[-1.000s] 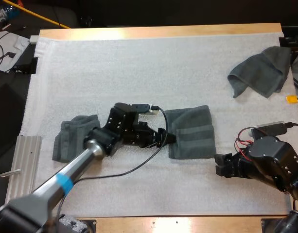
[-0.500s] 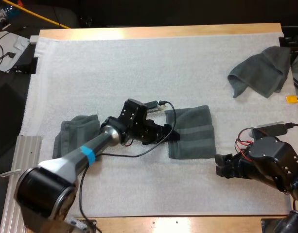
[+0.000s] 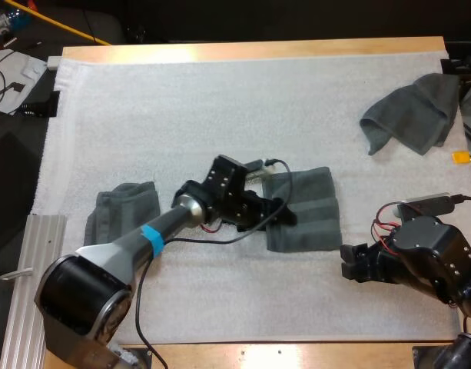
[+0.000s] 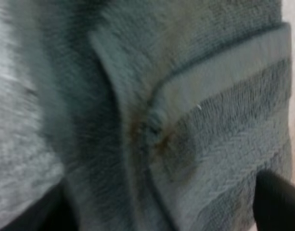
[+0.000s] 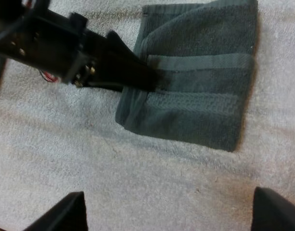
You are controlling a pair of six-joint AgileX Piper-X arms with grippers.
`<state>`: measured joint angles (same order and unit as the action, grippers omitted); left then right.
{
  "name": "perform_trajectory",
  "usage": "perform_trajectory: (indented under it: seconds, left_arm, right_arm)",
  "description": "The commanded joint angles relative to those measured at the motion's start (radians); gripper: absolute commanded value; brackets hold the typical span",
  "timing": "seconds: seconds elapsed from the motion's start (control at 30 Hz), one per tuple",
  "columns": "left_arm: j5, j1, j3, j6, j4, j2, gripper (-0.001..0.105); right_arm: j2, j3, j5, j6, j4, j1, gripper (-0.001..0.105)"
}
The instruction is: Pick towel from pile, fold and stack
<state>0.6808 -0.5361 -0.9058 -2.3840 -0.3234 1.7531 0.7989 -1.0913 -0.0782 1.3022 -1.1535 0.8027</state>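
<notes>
Towel [image 3: 306, 209] folded mid-mat. Left end effector [image 3: 286, 214] placed at its 9 o'clock edge, fingers apart; right end effector [image 3: 349, 262] parked at 4 o'clock, also apart. Stacking judged next: edge must be clamped.

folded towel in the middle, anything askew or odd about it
Slightly. The folded towel is rucked along the edge where my left gripper sits: a ridge puckers there, and the layers at the near corner on that side splay instead of lining up.

white mat [image 3: 220, 115] on wooden table [image 3: 258, 48]: folded towel [image 3: 312, 219], crumpled towel [image 3: 416, 111], third towel [image 3: 112, 219]
</notes>
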Motion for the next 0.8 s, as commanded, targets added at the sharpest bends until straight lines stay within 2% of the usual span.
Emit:
perform_trajectory:
  seconds: [0.0, 0.17, 0.23, 0.33, 0.4, 0.43, 0.47, 0.57, 0.77]
  left_arm:
    - [-0.010, -0.050, -0.033, -0.039, -0.012, 0.020, 0.071]
    - [-0.003, -0.105, -0.081, -0.065, -0.018, 0.053, 0.070]
    - [-0.001, -0.119, -0.092, -0.069, -0.017, 0.059, 0.066]
    - [0.002, -0.128, -0.099, -0.069, -0.023, 0.057, 0.054]
    - [0.008, -0.127, -0.094, -0.068, -0.020, 0.057, 0.038]
    - [0.009, -0.127, -0.094, -0.068, -0.018, 0.059, 0.036]
    - [0.009, -0.127, -0.095, -0.056, -0.025, 0.059, 0.023]
    - [0.010, -0.128, -0.097, -0.025, -0.036, 0.056, 0.002]
    - [-0.028, -0.109, -0.099, 0.126, -0.122, -0.013, 0.000]
  right_arm:
    - [-0.004, -0.007, -0.005, 0.006, -0.010, 0.000, 0.067]
    - [-0.008, -0.007, -0.004, 0.004, -0.013, 0.001, 0.067]
    - [-0.010, -0.007, -0.003, 0.004, -0.013, 0.001, 0.067]
    - [-0.011, -0.006, -0.004, 0.003, -0.015, 0.000, 0.067]
    - [-0.009, -0.005, -0.008, 0.005, -0.013, 0.000, 0.067]
    - [-0.006, -0.005, -0.009, 0.006, -0.011, 0.001, 0.067]
    - [-0.007, -0.004, -0.008, 0.008, -0.008, -0.001, 0.067]
    - [-0.004, -0.005, -0.007, 0.006, -0.008, 0.000, 0.067]
    - [-0.002, -0.004, -0.007, 0.005, -0.011, -0.002, 0.067]
